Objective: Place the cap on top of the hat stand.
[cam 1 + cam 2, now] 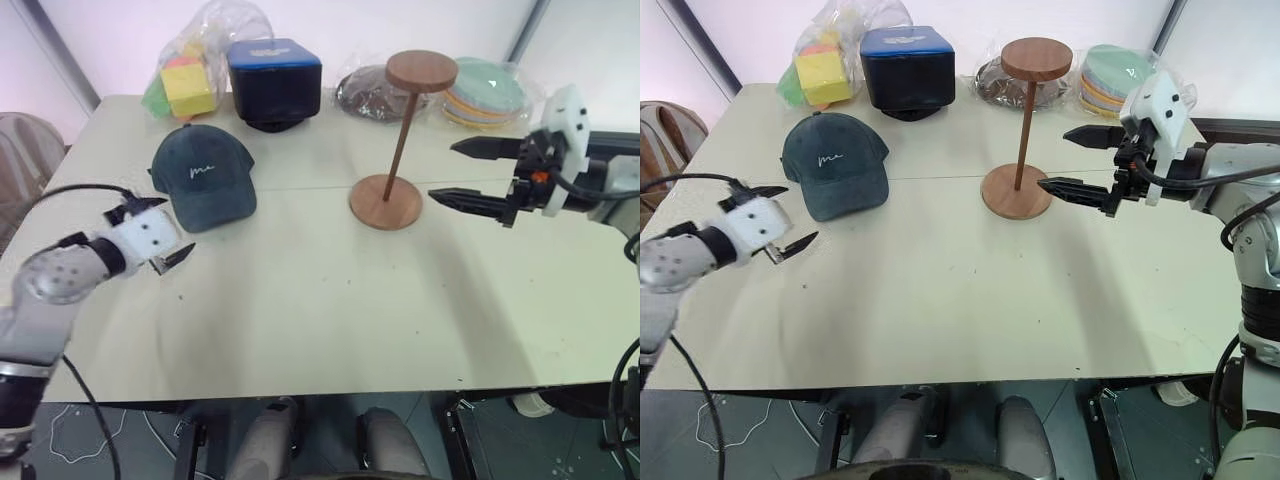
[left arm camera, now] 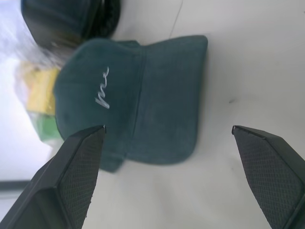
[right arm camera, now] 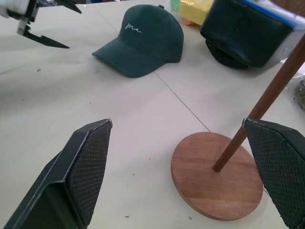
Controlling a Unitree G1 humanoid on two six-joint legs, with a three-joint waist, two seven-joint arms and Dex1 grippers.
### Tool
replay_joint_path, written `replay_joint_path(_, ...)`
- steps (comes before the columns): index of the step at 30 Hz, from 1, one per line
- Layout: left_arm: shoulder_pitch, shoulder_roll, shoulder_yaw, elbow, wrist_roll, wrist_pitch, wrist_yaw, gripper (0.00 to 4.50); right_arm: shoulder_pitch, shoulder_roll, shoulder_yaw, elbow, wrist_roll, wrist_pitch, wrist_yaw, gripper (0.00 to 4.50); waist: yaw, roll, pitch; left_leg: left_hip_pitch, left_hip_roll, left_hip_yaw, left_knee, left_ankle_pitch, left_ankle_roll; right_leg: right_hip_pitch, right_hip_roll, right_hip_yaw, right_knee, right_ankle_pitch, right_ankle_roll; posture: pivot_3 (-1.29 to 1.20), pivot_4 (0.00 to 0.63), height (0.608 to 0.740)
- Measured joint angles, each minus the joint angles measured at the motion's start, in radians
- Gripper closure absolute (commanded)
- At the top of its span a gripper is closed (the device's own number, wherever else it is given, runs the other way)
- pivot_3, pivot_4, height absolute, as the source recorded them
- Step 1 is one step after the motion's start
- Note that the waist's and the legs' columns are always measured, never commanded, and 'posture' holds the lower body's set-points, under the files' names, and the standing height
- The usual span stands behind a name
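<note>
On the pale desk (image 1: 330, 300) the cap (image 1: 203, 177) lay far left, soft and light, best pinched at its stiffer brim. Left gripper (image 1: 152, 233) and right gripper (image 1: 468, 172) had fingers spread, empty.

Left tool (image 1: 148, 232) low, fingers spread; right tool (image 1: 478, 175) raised, fingers spread.

- 1 cap (image 1: 203, 177)
- 1 hat stand (image 1: 394, 148)
- 1 dark blue box (image 1: 273, 79)
- 1 bagged dark hat (image 1: 366, 94)
- 1 bag of coloured blocks (image 1: 187, 80)
- 1 stack of pastel plates (image 1: 484, 93)
- 1 table (image 1: 330, 300)
- 2 grippers: left gripper (image 1: 149, 232), right gripper (image 1: 443, 170)
</note>
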Motion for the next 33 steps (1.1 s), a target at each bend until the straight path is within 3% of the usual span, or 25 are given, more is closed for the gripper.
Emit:
replay_joint_path(4,0.0,-0.049,-0.064,0.054,0.147,-0.068,0.115,0.04,0.0,0.0,0.0,-0.012,0.001,0.012,-0.009,0.0,-0.001,0.0,0.0,0.0,0.0,0.0,0.0,0.0,0.0,0.0,0.0,0.0,0.0,0.0,0.0,0.0,0.15,0.74)
replay_joint_path(14,-0.067,-0.107,-0.142,0.229,0.331,-0.102,0.242,0.04,0.0,-0.001,0.0,-0.023,0.002,0.031,-0.013,0.0,0.003,0.0,0.0,0.0,0.0,-0.001,0.002,0.0,0.0,0.001,0.0,-0.001,0.001,0.0,0.0,0.0,0.15,0.74)
replay_joint_path(33,-0.269,-0.16,-0.2,0.592,0.408,-0.19,0.439,0.04,0.0,-0.003,0.0,-0.042,0.002,0.044,-0.025,0.0,-0.001,0.0,0.0,0.0,0.0,-0.001,0.004,0.0,0.0,0.001,0.001,-0.001,0.005,0.0,0.0,0.0,0.15,0.74)
